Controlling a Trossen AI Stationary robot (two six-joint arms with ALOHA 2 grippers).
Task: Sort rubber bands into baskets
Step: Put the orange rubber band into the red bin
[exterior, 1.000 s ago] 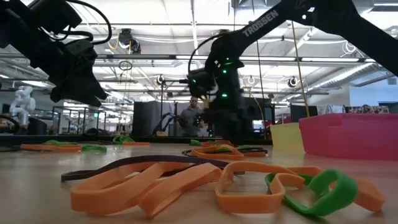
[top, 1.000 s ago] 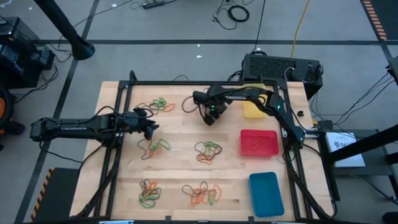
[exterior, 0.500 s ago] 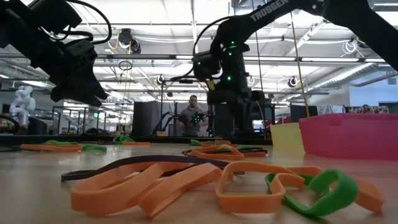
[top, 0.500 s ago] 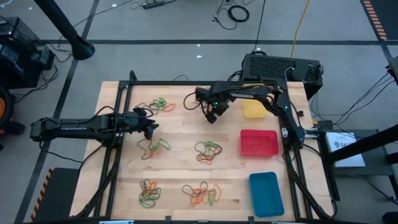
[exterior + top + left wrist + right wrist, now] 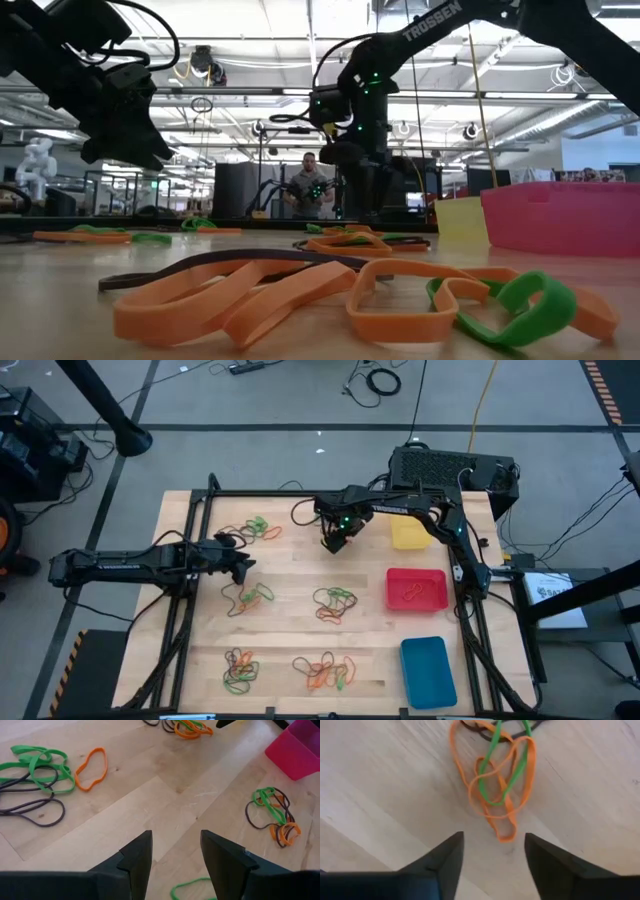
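Grey concrete floor (image 5: pixel 250 455) all round the pale wooden counter (image 5: pixel 290 615), dark seams running across it. Loose black cables (image 5: pixel 375 380) curl on the floor at the far side, and a yellow cord (image 5: pixel 483 400) trails down toward a black box (image 5: pixel 450 465) at the counter's far right corner. Orange-and-black hazard tape (image 5: pixel 600 385) marks the floor at the top right. Looking level across the counter, it's a big open hall: white ceiling beams (image 5: pixel 250 65), bright strip lights, hanging rigs. A person (image 5: pixel 308 188) stands far back among dark frames, and a white humanoid figure (image 5: pixel 35 165) stands at the far left.
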